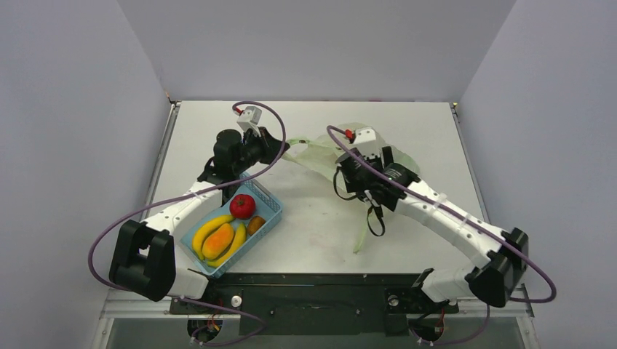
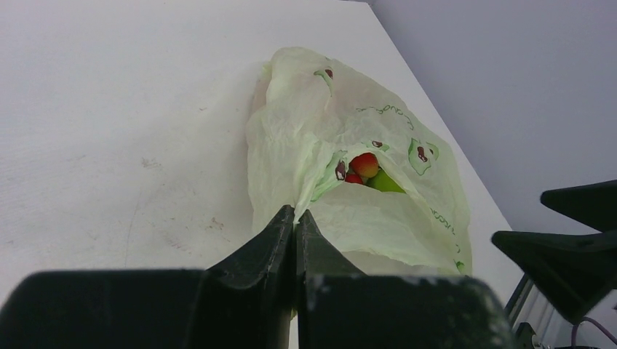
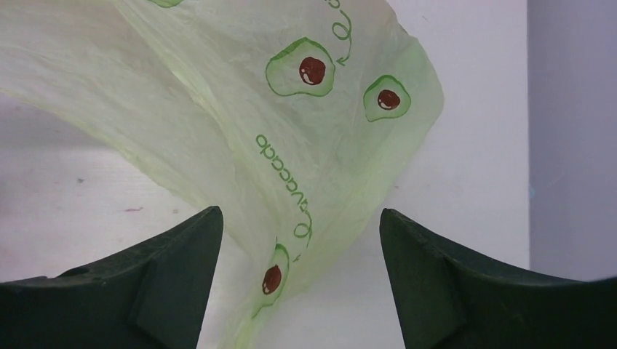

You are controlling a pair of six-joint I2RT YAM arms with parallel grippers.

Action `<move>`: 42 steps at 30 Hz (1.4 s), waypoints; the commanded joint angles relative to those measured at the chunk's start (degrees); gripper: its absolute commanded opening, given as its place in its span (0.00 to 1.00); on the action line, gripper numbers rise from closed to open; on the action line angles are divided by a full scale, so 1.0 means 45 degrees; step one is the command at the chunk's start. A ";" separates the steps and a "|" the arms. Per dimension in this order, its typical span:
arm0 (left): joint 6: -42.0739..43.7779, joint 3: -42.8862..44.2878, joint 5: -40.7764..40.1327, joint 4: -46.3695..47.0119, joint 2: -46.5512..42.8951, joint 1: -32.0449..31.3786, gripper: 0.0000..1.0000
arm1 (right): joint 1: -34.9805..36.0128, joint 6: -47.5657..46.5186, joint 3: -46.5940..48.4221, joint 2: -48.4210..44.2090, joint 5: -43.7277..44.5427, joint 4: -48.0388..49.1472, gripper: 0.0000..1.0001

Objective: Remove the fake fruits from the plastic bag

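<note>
Plastic bag (image 2: 320, 138), crinkly pale green w/ avocado prints, lies on desk (image 2: 109, 109) just ahead of left pincer (image 2: 295, 216), which is clamped on its edge. Thru its opening: fake fruits (image 2: 366, 166), red + green. Right pincer (image 3: 300, 218) gapes wide, bag film ahead of it. Blue basket (image 1: 271, 207) behind left pincer: bananas (image 1: 207, 229), tomato (image 1: 242, 206).

left gripper (image 2: 295, 218) pinched tight, right gripper (image 3: 300, 212) gaping.

"avocado" (partly legible) on plastic bag (image 3: 218, 109)
</note>
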 commanded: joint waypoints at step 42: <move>-0.0372 0.3338 -0.0411 -0.9238 -0.3007 -0.0163 0.82 | -0.2821 -0.1425 0.0727 0.2475 -0.1268 0.0459 0.00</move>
